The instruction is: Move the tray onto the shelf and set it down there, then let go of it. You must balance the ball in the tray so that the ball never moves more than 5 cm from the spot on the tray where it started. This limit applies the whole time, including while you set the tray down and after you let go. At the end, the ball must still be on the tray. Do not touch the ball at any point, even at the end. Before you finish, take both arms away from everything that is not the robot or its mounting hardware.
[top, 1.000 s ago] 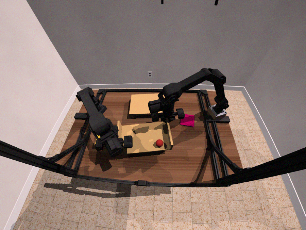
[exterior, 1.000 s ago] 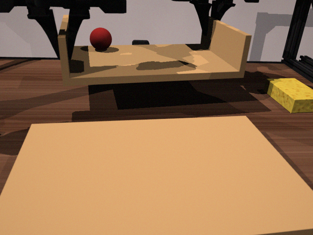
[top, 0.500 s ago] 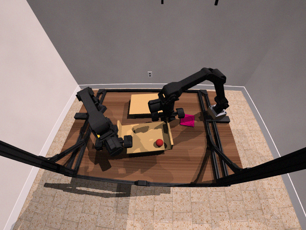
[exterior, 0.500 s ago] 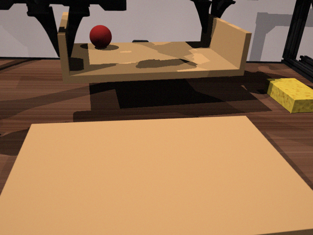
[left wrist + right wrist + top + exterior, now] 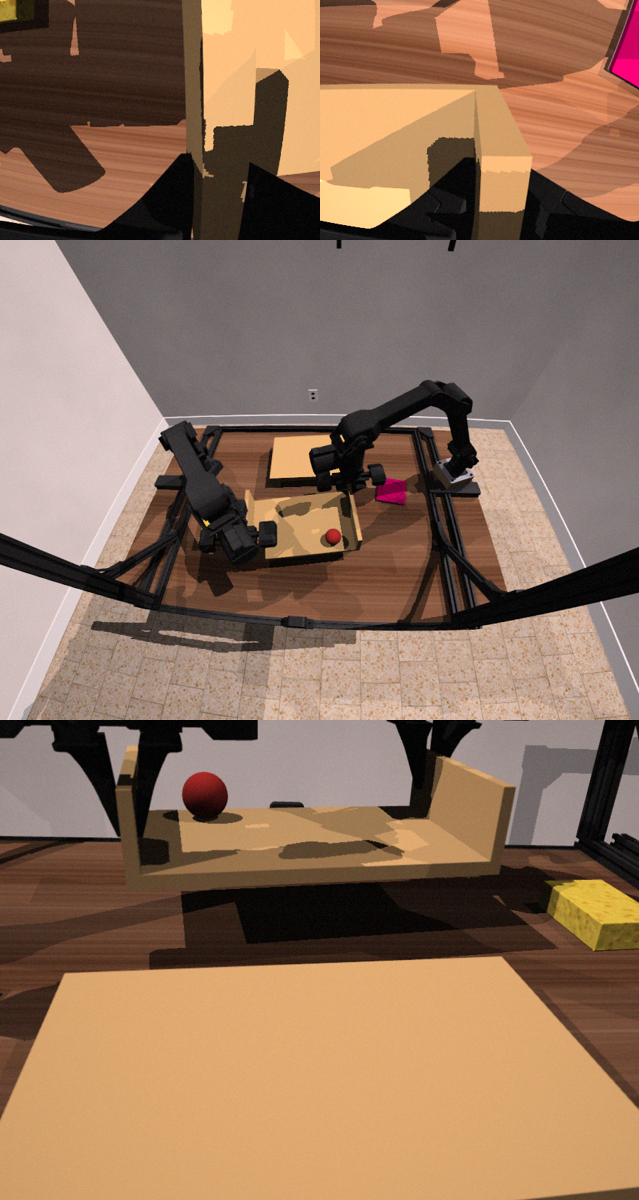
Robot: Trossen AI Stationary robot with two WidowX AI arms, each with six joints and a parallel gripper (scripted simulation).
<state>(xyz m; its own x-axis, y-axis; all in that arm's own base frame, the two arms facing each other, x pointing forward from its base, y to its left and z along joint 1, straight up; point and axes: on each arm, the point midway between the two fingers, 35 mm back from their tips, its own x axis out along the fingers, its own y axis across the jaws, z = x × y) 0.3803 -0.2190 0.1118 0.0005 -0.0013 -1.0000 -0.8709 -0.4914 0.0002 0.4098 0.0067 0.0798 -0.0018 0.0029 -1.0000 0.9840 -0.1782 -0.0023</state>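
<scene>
Table: a brown wooden top (image 5: 361,591) (image 5: 51,916) (image 5: 142,149) (image 5: 568,135) with fine, streaky grain, crossed by dark, angular shadows.
Shelf: a low, flat, tan block (image 5: 297,456) (image 5: 309,1076), smooth on top, near the table's wall-side edge.
Sponge: a yellow, speckled block (image 5: 206,522) (image 5: 593,908) (image 5: 8,11) lying flat, apart from the shelf; mostly hidden in the top view.
Magenta piece: a flat, roughly square item (image 5: 391,491) (image 5: 630,64), apart from the shelf; only its corner shows in the right wrist view.
Frame: black bars (image 5: 297,622) (image 5: 606,787) around the tabletop.
</scene>
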